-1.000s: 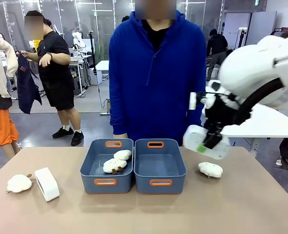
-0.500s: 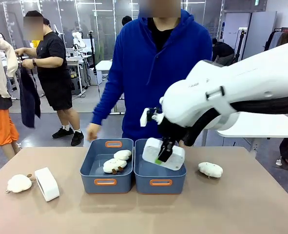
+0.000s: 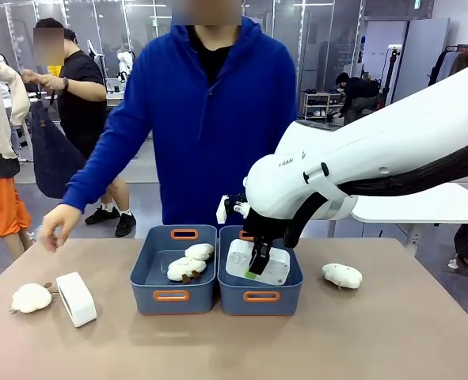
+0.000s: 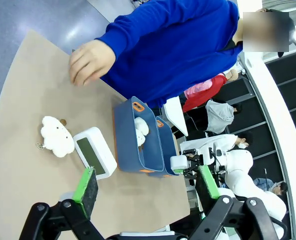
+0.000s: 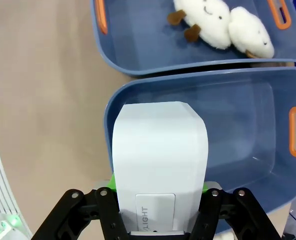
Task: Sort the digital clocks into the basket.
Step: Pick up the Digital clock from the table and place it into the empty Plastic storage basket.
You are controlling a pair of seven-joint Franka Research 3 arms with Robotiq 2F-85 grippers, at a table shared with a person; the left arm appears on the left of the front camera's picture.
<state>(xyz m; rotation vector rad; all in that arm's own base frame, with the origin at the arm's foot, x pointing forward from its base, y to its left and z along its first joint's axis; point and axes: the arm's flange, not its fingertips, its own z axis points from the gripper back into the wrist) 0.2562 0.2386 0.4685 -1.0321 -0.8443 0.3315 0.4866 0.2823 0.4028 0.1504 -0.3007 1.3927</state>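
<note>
The tan desk (image 3: pixel 376 340) bears a left basket (image 3: pixel 144 286) and a right basket (image 3: pixel 285 297) side by side at its middle. At its left, a plush toy (image 3: pixel 31 298) lies beside a white digital clock (image 3: pixel 77 299). A second plush toy (image 3: pixel 342 275) lies right of the baskets.

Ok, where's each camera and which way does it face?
Front view: between the arms, facing the person across the table; right gripper holds a clock over the basket.
Left wrist view: rolled sideways, facing the table; open left gripper below.
Right wrist view: down past that clock into the basket.
Front and left wrist share the other clock.
</note>
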